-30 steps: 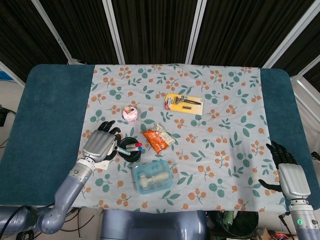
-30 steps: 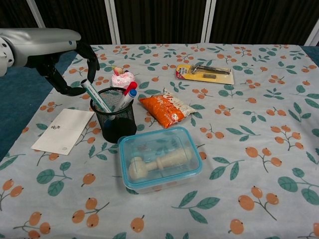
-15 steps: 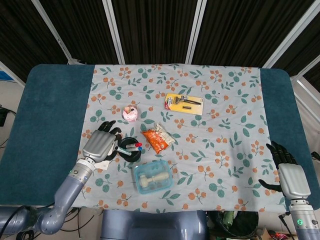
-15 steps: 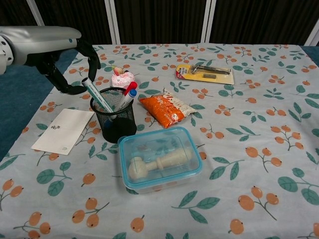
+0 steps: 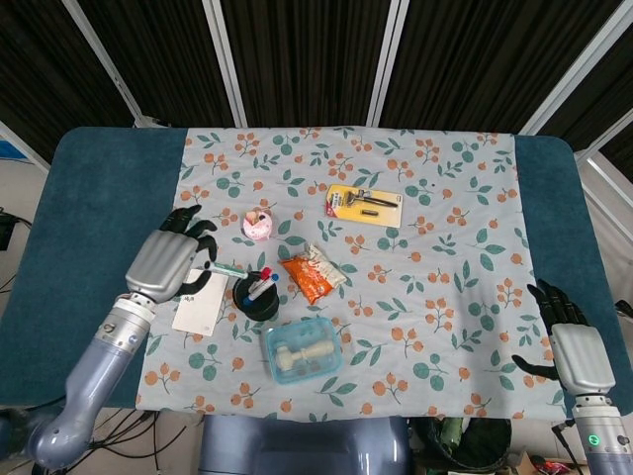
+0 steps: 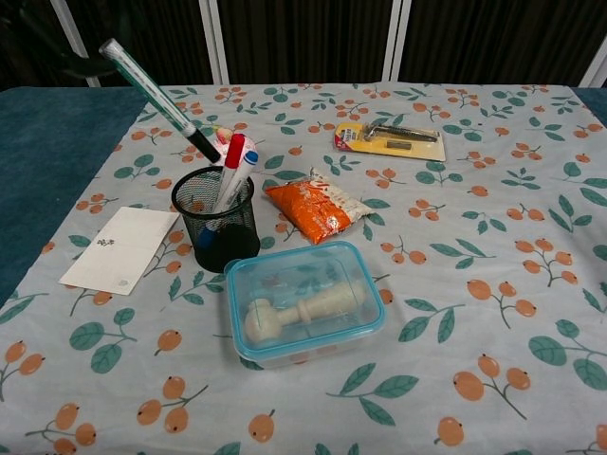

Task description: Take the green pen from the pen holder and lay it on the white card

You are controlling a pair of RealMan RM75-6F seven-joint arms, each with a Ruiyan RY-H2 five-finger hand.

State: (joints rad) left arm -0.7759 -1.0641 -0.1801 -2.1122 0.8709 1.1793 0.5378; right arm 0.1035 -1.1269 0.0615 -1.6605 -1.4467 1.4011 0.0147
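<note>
My left hand (image 5: 166, 261) pinches the green pen (image 5: 226, 268) and holds it in the air, left of and above the black mesh pen holder (image 5: 255, 296). In the chest view the green pen (image 6: 156, 100) hangs slanted, its dark tip just above the rim of the pen holder (image 6: 216, 223); the hand itself is almost out of that frame. A red pen (image 6: 230, 162) and a blue-capped pen (image 6: 243, 171) stay in the holder. The white card (image 5: 201, 302) lies flat just left of the holder, below my left hand. My right hand (image 5: 570, 342) is held above the table's near right corner, fingers apart and empty.
An orange snack packet (image 5: 313, 274) lies right of the holder. A clear box with a blue lid (image 5: 302, 349) sits in front of it. A small pink object (image 5: 259, 225) is behind the holder, and a yellow razor pack (image 5: 365, 204) lies further back.
My left hand has risen and moved back to the left, drawing the green pen up out of the holder. The right hand has not moved.
</note>
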